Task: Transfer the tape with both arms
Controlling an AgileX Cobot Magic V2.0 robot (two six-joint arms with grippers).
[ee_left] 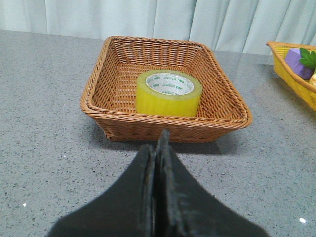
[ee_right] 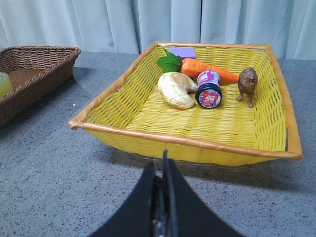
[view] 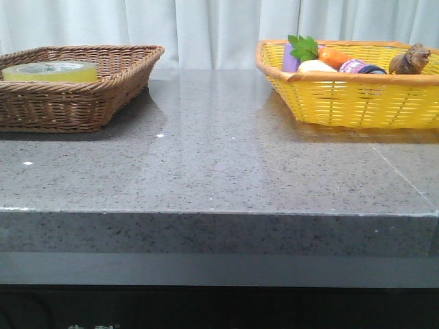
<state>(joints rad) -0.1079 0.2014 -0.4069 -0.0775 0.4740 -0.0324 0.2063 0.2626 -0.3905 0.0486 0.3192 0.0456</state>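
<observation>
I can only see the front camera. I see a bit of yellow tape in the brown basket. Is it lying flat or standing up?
Observer: The tape lies flat in the brown basket, its hole facing up, with nothing else beside it.
Operator: Where are the robot hands? I can't see any!
Observer: The left gripper is held back well short of that basket, fingers pressed shut and empty.
Operator: And the other hand?
Observer: The right gripper is shut too, facing the yellow basket.
Operator: What's the brown thing in there?
Observer: A small lion figure, standing upright next to a small jar.

Low front camera; wrist cameras face baskets point(ee_left: 123, 114).
</observation>
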